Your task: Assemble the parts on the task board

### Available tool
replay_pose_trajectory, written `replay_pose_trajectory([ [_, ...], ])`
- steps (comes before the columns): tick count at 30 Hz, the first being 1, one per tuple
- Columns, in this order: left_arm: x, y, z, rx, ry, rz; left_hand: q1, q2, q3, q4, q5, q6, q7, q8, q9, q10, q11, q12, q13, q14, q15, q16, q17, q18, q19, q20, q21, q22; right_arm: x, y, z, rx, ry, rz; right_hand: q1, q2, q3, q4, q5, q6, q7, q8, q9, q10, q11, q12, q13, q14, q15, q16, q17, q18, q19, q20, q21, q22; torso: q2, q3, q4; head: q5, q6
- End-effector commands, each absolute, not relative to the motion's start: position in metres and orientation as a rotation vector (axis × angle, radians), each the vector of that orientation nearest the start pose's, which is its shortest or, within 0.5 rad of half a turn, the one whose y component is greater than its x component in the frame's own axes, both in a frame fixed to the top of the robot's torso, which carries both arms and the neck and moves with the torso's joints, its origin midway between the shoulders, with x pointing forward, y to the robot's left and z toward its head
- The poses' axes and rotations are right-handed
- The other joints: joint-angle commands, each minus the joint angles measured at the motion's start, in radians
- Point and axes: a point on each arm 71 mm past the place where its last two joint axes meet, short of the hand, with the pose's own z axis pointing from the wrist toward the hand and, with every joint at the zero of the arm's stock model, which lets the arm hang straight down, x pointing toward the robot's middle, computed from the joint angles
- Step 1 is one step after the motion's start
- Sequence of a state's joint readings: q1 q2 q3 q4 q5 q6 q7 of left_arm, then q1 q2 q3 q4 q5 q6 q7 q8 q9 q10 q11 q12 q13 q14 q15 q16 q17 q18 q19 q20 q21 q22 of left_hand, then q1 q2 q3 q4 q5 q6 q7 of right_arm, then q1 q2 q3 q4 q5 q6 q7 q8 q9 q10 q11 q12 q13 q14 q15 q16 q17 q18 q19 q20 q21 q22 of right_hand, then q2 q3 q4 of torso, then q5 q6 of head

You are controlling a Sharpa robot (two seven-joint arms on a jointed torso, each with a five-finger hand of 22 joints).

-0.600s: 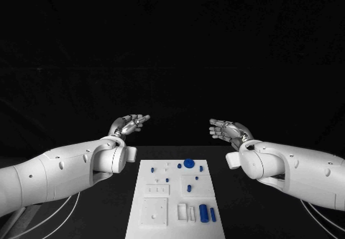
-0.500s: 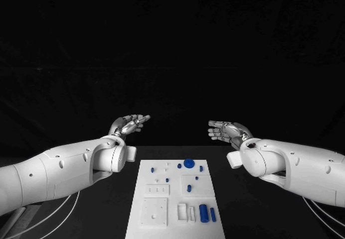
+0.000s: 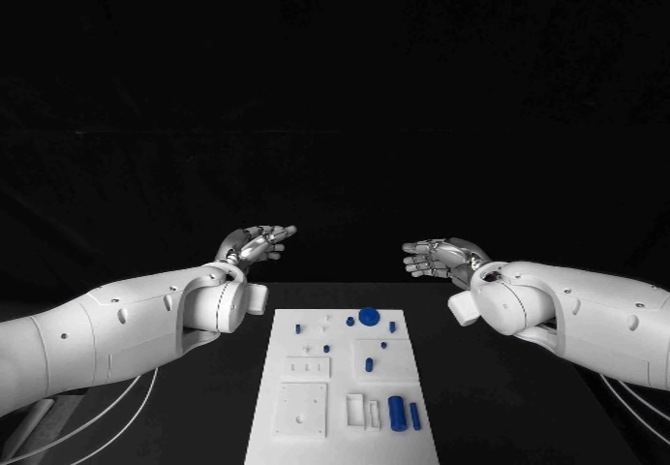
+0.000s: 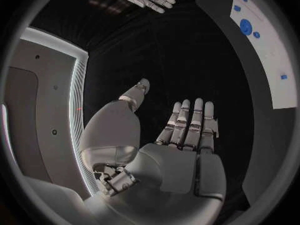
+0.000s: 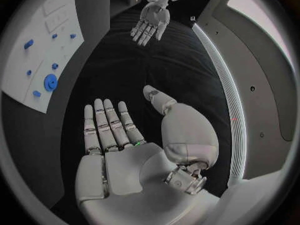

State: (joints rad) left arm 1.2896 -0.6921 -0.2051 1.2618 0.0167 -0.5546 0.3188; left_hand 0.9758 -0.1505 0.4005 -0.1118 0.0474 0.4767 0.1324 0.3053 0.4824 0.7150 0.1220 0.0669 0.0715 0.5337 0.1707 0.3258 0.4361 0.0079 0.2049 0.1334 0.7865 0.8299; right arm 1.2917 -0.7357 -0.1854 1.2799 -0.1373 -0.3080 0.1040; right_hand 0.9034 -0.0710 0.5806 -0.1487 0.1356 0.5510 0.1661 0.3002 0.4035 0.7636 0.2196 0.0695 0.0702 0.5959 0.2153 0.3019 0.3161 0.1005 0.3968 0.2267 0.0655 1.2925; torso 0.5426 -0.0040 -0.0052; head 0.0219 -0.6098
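Head view: task board [image 3: 315, 387] lower centre, blue parts [image 3: 367, 316] on it.
Left hand [image 3: 253, 243]: fingers spread, holding nothing.
Right hand [image 3: 441, 257]: fingers spread, holding nothing.
Writing: none readable.

I find nothing to read here: no letters, numbers, brand marks or signs on my task board [image 3: 340, 387] (low in the middle of the head view), nor on its blue parts [image 3: 367, 316].
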Motion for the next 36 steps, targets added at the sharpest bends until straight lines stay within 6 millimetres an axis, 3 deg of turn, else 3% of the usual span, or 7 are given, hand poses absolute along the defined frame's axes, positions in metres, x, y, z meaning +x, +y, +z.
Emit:
replay_pose_trajectory([
  [1,0.535,0.232,-0.206,-1.147,1.389,-1.143,0.007,0.016,-0.001,-0.003,0.004,0.024,0.027,0.016,0.006,0.032,0.008,0.016,0.005,0.055,-0.004,0.031,0.013,0.018,0.07,-0.022,0.022,0.0,0.535,-0.228,-0.21,0.902,1.733,1.101,0.026,-0.004,0.007,-0.02,-0.002,0.018,0.058,0.01,0.002,0.023,0.006,0.01,0.003,0.024,0.006,0.014,0.006,0.027,0.027,0.0,0.01,0.002,-0.001,-0.0022,0.0007,0.001,0.001],
  [6,0.533,0.234,-0.205,-1.142,1.393,-1.167,0.019,0.053,-0.016,-0.04,0.005,0.106,0.057,0.049,0.014,0.151,0.034,0.064,0.024,0.183,-0.015,0.089,0.03,0.057,0.219,-0.059,0.045,-0.019,0.545,-0.223,-0.208,0.642,1.741,1.009,0.08,-0.017,0.031,-0.069,0.008,0.092,0.065,0.047,0.01,0.123,0.007,0.039,0.011,0.122,0.01,0.062,0.026,0.069,0.13,-0.003,0.03,-0.003,0.001,-0.002,-0.0003,0.003,0.003],
  [13,0.525,0.228,-0.203,-1.119,1.441,-1.252,0.077,0.105,-0.012,-0.15,0.041,0.222,0.07,0.067,-0.001,0.3,0.034,0.099,0.031,0.362,-0.05,0.151,0.06,0.086,0.389,-0.105,0.094,-0.024,0.554,-0.214,-0.205,0.234,1.718,0.846,0.157,-0.035,0.104,-0.109,-0.025,0.226,0.03,0.098,0.019,0.276,-0.05,0.086,0.026,0.372,-0.099,0.183,0.093,0.156,0.38,-0.013,0.127,0.003,0.018,-0.0082,0.0119,-0.001,0.005],
  [16,0.519,0.225,-0.198,-1.104,1.454,-1.303,0.096,0.116,-0.009,-0.176,0.045,0.246,0.065,0.067,-0.007,0.331,0.028,0.102,0.03,0.435,-0.078,0.187,0.084,0.098,0.448,-0.125,0.131,-0.011,0.556,-0.209,-0.203,0.081,1.691,0.782,0.195,-0.047,0.121,-0.129,-0.018,0.29,0.009,0.121,0.026,0.345,-0.09,0.106,0.037,0.591,-0.193,0.309,0.171,0.161,0.621,-0.091,0.256,0.034,0.029,-0.0113,0.019,-0.004,0.005],
  [20,0.513,0.222,-0.19,-1.08,1.463,-1.349,0.119,0.112,-0.011,-0.179,0.045,0.257,0.062,0.056,-0.019,0.342,0.024,0.088,0.021,0.444,-0.083,0.181,0.096,0.093,0.455,-0.136,0.134,-0.011,0.559,-0.202,-0.205,-0.057,1.66,0.71,0.22,-0.061,0.112,-0.142,-0.022,0.337,-0.01,0.125,0.025,0.399,-0.127,0.108,0.043,0.742,-0.235,0.455,0.274,0.161,0.802,-0.175,0.377,0.045,0.05,-0.0162,0.0291,-0.011,0.015],
  [26,0.505,0.22,-0.181,-1.059,1.466,-1.38,0.132,0.106,-0.016,-0.179,0.045,0.259,0.06,0.049,-0.026,0.343,0.024,0.077,0.015,0.449,-0.085,0.176,0.103,0.089,0.457,-0.141,0.135,-0.011,0.563,-0.189,-0.209,-0.198,1.642,0.615,0.237,-0.078,0.099,-0.141,0.0,0.379,-0.021,0.102,0.019,0.446,-0.141,0.077,0.048,0.749,-0.252,0.751,0.475,0.161,0.898,-0.267,0.641,0.046,0.084,-0.0244,0.0479,-0.021,0.028],
  [36,0.498,0.214,-0.171,-1.042,1.468,-1.417,0.134,0.104,-0.02,-0.179,0.045,0.26,0.059,0.044,-0.03,0.343,0.025,0.069,0.011,0.45,-0.085,0.171,0.107,0.086,0.458,-0.143,0.135,-0.012,0.562,-0.17,-0.218,-0.359,1.611,0.492,0.24,-0.082,0.107,-0.142,0.007,0.391,-0.024,0.084,0.02,0.455,-0.14,0.04,0.048,0.734,-0.25,0.826,0.485,0.161,0.91,-0.29,0.78,0.041,0.132,-0.0383,0.0749,-0.031,0.051],
])
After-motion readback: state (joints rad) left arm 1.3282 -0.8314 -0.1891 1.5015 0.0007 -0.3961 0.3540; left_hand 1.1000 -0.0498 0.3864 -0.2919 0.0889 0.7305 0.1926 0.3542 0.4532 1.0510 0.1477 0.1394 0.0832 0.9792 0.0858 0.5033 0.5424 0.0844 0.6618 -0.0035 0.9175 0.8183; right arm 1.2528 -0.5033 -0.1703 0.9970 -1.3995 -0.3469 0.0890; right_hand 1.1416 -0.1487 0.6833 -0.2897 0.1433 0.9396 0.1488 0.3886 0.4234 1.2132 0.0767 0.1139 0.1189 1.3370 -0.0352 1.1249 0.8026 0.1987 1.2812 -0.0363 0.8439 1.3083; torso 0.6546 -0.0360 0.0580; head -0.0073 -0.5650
